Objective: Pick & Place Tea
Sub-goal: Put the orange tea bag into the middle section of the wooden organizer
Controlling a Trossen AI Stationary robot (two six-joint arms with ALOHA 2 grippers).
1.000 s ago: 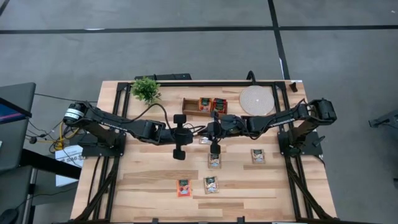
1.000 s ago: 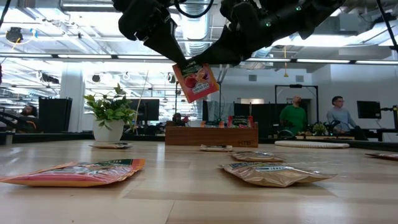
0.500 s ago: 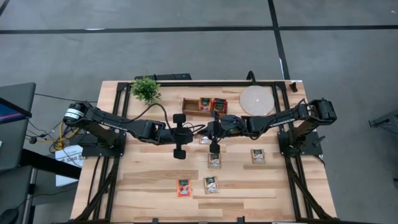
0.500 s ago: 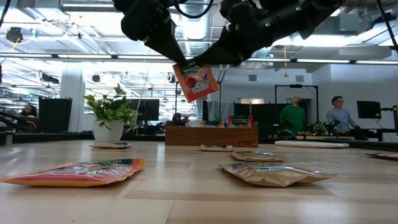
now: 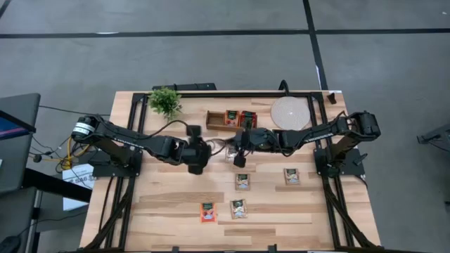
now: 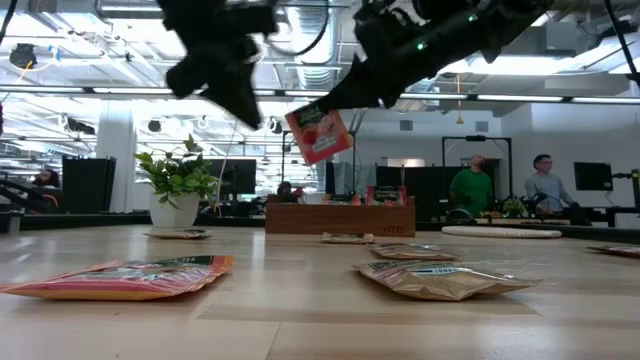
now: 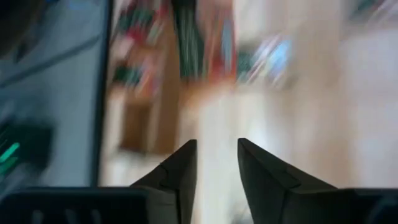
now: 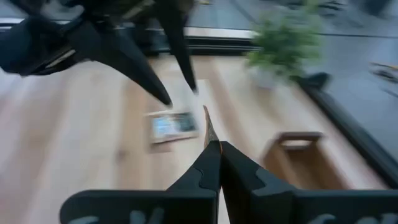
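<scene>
Over on the left of the table the left gripper (image 6: 232, 95) hangs in the air with its two fingers (image 7: 177, 171) parted a little and nothing between them, just beside the sachet but apart from it. In the middle, the right gripper (image 6: 335, 100) has its fingers pinched tight on the top edge of a red-orange tea sachet (image 6: 318, 133), which dangles tilted above the wood, short of the wooden tray (image 5: 214, 120) that already holds two red packets. From here the sachet looks feather-light and thin, a bit floppy and likely slick, so an edge pinch seems right. To the right and nearer, more sachets (image 5: 291, 176) lie flat on the table (image 5: 162, 211).
</scene>
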